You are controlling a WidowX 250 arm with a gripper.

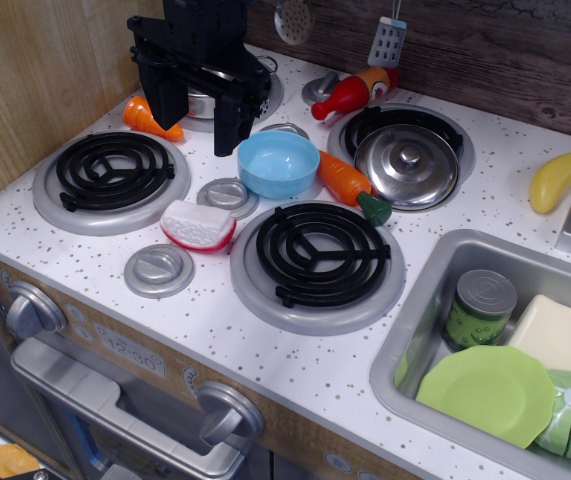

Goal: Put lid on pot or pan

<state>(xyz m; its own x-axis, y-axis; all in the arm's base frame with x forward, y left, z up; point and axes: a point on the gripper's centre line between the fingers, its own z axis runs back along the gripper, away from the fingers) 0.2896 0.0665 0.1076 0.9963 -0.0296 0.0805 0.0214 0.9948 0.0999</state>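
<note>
Gripper (203, 105) hovering in front of pot (205, 100), seemingly open and empty; lid (406, 165) light, rigid, slick — best pinched by knob (409, 156).

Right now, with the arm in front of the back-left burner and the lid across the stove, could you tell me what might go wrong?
1. The end effector hangs in front of the pot and hides most of it, so its rim and opening can't be checked.
2. The lid sits on the back-right burner; the blue bowl and toy carrot lie between it and the pot and could get knocked in transit.
3. The lid's small, shiny knob may slip in a grasp.
</note>
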